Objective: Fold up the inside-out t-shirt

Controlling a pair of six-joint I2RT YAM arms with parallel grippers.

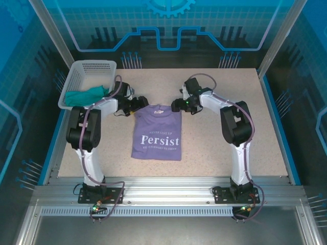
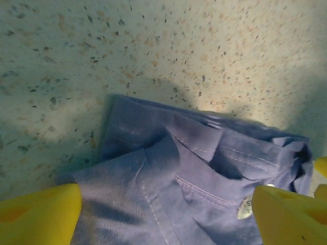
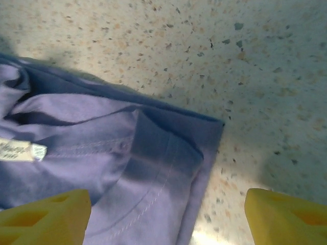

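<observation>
Lying flat at the middle of the table (image 1: 230, 148), the t-shirt (image 1: 157, 133) forms a folded rectangle, "Persist" print up; the lines of print around that word are too small to read. The left gripper (image 1: 138, 103) hangs at its far left corner, the right gripper (image 1: 178, 105) at its far right corner. Both wrist views cut the yellow fingers (image 2: 41, 217) off at the frame edge; each pair stands wide apart, gripping nothing. The neck label (image 3: 19, 150) is blurred. A teal garment (image 1: 88, 95) lies at the near end of the basket (image 1: 84, 69).
</observation>
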